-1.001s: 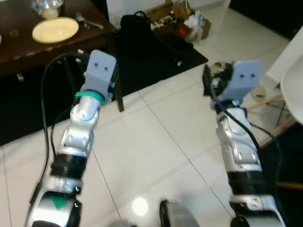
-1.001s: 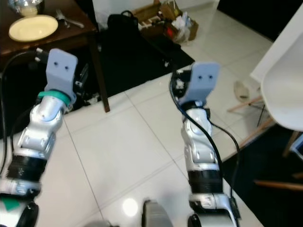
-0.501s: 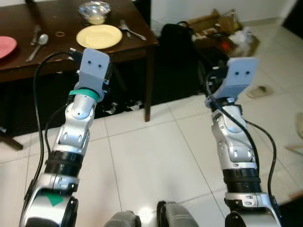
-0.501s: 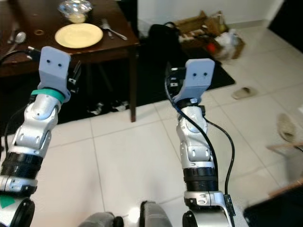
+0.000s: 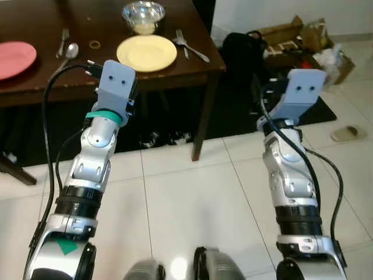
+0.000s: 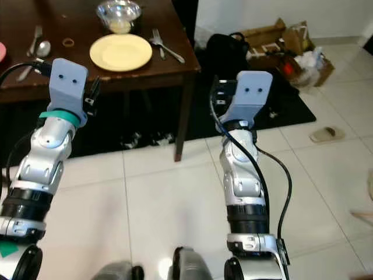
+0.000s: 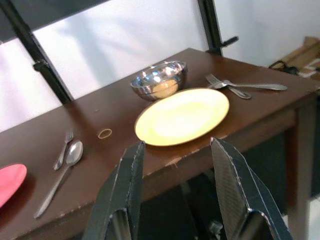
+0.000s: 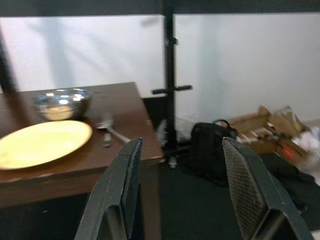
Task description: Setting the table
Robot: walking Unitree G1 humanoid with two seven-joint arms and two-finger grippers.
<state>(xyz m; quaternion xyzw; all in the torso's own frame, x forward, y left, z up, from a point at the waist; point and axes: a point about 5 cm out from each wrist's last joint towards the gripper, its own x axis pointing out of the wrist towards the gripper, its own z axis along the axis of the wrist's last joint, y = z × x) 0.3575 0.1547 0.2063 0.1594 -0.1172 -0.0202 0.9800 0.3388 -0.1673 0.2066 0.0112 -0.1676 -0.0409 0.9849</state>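
Observation:
A dark wooden table point(image 5: 186, 67) stands ahead of me. On it lie a yellow plate point(image 5: 146, 52), a metal bowl point(image 5: 143, 13) just behind it, and a fork and a spoon to its right. Further left are a spoon point(image 5: 70, 52), a fork point(image 5: 63, 42), a small ring point(image 5: 94, 43) and a pink plate point(image 5: 16, 58). My left gripper point(image 7: 177, 142) is open and empty, held before the table's front edge and facing the yellow plate point(image 7: 182, 116). My right gripper point(image 8: 182, 142) is open and empty too, raised off the table's right corner.
The table leg point(image 5: 201, 125) stands at the near right corner, with shoes point(image 5: 157, 139) under the table. A black bag point(image 5: 239, 46), cardboard boxes point(image 5: 303, 38) and a dark rug point(image 5: 233, 111) lie to the right. A slipper point(image 5: 348, 133) rests on the white tile floor point(image 5: 186, 198).
The whole view has swung round, so the table now sits wider and nearer ahead. Both arms keep the same raised pose with open fingers.

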